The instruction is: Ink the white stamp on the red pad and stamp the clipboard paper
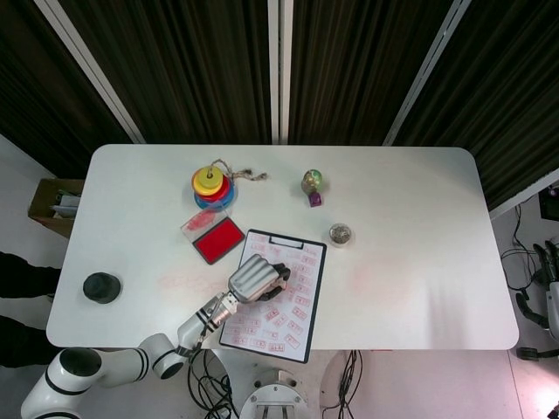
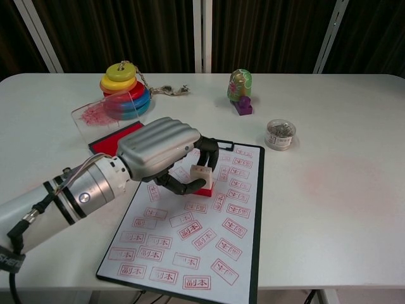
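My left hand [image 2: 158, 152] grips the white stamp [image 2: 202, 177], whose red base sits down on the clipboard paper [image 2: 190, 228]. That paper is covered with several red stamp marks. In the head view the left hand [image 1: 251, 279] lies over the upper left of the clipboard [image 1: 293, 314] and hides the stamp. The red ink pad [image 2: 112, 137] lies to the left of the clipboard, its clear lid [image 2: 95, 114] beside it; the red ink pad [image 1: 218, 240] shows uncovered in the head view too. My right hand is at the right edge of the head view.
A coloured ring stacker [image 2: 124, 92] stands behind the ink pad. A green egg-shaped toy on a purple base [image 2: 240, 88] and a small round tin [image 2: 280, 133] lie behind the clipboard. A black round object [image 1: 101, 287] sits near the table's left edge.
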You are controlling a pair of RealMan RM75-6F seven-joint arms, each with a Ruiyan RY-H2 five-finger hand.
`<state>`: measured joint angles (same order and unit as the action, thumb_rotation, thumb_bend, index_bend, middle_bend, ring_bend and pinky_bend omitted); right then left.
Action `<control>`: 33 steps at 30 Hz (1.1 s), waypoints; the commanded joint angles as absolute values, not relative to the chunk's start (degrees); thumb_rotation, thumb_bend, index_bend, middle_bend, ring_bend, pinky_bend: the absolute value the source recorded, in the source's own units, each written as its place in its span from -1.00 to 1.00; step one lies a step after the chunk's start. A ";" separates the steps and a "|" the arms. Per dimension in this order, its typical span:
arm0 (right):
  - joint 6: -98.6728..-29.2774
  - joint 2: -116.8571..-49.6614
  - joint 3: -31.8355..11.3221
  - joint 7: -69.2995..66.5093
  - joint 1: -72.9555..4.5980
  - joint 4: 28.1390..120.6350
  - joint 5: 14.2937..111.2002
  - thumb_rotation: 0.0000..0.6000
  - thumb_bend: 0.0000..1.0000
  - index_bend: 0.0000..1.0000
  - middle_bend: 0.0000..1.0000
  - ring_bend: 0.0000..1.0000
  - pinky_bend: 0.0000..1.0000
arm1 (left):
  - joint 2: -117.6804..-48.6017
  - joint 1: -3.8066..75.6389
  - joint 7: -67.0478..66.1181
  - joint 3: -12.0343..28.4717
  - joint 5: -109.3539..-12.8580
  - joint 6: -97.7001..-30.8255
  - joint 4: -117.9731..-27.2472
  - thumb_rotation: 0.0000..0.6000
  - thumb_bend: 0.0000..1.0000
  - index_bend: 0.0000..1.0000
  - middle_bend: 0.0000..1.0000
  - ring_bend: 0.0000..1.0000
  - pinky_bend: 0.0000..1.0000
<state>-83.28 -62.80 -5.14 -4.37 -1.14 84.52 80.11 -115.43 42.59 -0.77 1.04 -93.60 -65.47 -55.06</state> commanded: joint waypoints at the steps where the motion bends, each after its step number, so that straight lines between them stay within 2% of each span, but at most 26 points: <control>1: -83.09 -62.91 -5.12 -4.42 -1.19 84.38 80.04 1.00 -0.53 -1.00 -1.00 -1.00 -1.00 | -115.61 42.47 -0.38 0.77 -93.53 -65.23 -54.90 1.00 -0.24 0.37 0.36 1.00 1.00; 33: -82.90 -62.95 -5.01 -4.84 -1.18 84.09 80.25 1.00 -0.52 -1.00 -1.00 -1.00 -1.00 | -116.62 42.00 1.39 0.51 -93.24 -65.10 -51.74 1.00 -0.22 0.42 0.40 1.00 1.00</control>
<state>-82.91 -62.95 -5.01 -4.84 -1.18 84.10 80.25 -116.62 42.01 1.38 0.51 -93.23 -65.10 -51.75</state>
